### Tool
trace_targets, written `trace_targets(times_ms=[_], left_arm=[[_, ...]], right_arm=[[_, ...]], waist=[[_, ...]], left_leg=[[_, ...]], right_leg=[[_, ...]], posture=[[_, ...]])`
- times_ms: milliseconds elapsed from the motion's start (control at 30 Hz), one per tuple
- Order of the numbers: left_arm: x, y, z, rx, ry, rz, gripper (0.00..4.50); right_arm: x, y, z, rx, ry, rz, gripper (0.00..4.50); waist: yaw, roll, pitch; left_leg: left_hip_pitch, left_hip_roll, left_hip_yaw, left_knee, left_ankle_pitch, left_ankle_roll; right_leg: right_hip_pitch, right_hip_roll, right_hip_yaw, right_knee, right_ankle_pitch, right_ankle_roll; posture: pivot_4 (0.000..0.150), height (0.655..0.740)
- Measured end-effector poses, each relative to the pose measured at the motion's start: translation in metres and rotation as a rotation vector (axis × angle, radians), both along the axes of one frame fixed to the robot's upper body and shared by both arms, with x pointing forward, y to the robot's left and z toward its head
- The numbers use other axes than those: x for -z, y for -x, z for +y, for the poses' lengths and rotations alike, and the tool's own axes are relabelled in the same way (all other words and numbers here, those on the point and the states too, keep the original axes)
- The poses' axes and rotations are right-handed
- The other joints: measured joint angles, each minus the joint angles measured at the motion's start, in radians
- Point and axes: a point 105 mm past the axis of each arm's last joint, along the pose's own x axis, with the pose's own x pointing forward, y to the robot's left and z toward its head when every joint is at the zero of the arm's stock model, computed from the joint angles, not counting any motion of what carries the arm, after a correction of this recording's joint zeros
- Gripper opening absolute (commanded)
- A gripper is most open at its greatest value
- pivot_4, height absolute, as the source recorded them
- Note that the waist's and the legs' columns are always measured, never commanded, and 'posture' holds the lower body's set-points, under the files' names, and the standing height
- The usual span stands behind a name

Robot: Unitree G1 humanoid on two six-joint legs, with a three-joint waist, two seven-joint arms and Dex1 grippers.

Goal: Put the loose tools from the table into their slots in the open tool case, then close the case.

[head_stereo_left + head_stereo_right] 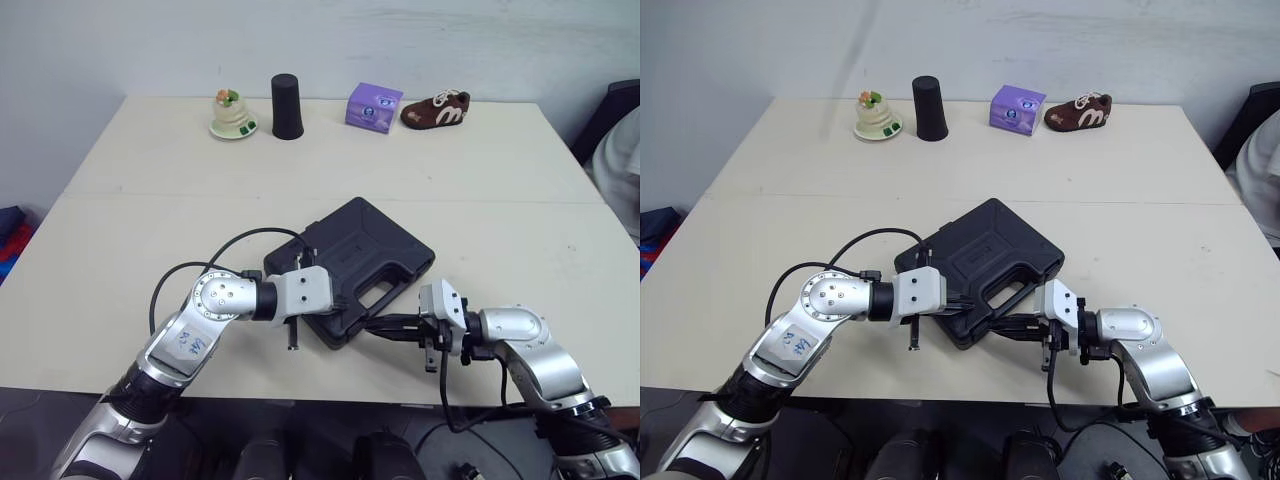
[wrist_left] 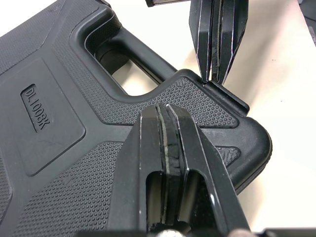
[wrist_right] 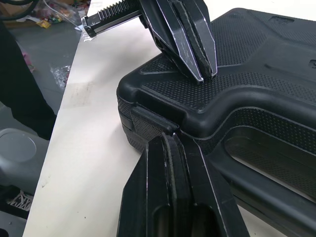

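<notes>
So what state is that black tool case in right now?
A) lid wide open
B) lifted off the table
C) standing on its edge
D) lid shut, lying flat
D: the tool case lies flat on the table, lid down, with the left gripper and right gripper at its corner.

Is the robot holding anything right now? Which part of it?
Nothing is held. The left end effector is shut, tips on the tool case lid; the right end effector is shut, tips against the latch.
</notes>
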Motion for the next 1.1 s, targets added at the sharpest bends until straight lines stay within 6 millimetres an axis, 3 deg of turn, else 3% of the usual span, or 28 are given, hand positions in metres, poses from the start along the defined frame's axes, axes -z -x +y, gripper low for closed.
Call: trace_targets(times_ms=[333, 567, 900, 1000, 1067, 1100], left_arm=[[0.000, 0.001, -0.001, 0.006, 0.002, 0.005, 0.06], [0.000, 0.001, -0.001, 0.006, 0.003, 0.006, 0.06], [0.000, 0.002, 0.000, 0.012, 0.015, 0.005, 0.06], [-0.005, 0.001, 0.006, 0.003, 0.067, -0.007, 0.06], [-0.011, -0.001, 0.015, -0.026, 0.122, -0.027, 0.06], [-0.017, -0.008, 0.024, -0.070, 0.147, -0.053, 0.01]], right_arm=[[0.002, 0.020, -0.018, -0.021, 0.053, 0.042, 0.00], [0.003, 0.022, 0.004, -0.030, -0.042, 0.020, 0.00], [-0.001, 0.015, 0.020, -0.036, -0.088, -0.033, 0.00], [-0.002, 0.015, 0.011, -0.027, -0.062, -0.027, 0.00], [-0.009, 0.011, -0.011, 0.017, -0.021, -0.031, 0.00], [-0.017, 0.008, -0.023, 0.045, 0.002, -0.054, 0.32]], waist=[[0.004, 0.000, 0.000], [0.004, 0.000, 0.000], [0.004, 0.000, 0.000], [0.002, 0.001, 0.002], [0.003, 0.001, 0.006], [0.003, 0.001, 0.009]], left_leg=[[0.000, 0.000, 0.000, -0.001, -0.002, -0.002], [0.000, 0.001, 0.000, -0.002, -0.004, -0.005], [0.000, 0.001, 0.001, -0.006, -0.004, -0.005], [-0.001, 0.001, 0.002, -0.008, -0.002, -0.002], [-0.002, 0.001, 0.003, -0.009, 0.000, 0.000], [-0.005, 0.001, 0.001, -0.009, 0.001, -0.001]], right_leg=[[0.000, 0.000, 0.000, -0.002, 0.000, 0.000], [0.000, 0.000, 0.000, -0.003, 0.000, 0.000], [0.000, 0.000, 0.000, -0.006, 0.000, -0.001], [-0.001, 0.000, 0.000, -0.007, 0.000, -0.001], [-0.003, 0.000, -0.001, -0.008, 0.000, -0.001], [-0.005, 0.001, -0.002, -0.008, 0.000, -0.001]], posture=[[0.150, 0.7400], [0.150, 0.7400], [0.150, 0.7400], [0.150, 0.7400], [0.150, 0.7400], [0.150, 0.7400]])
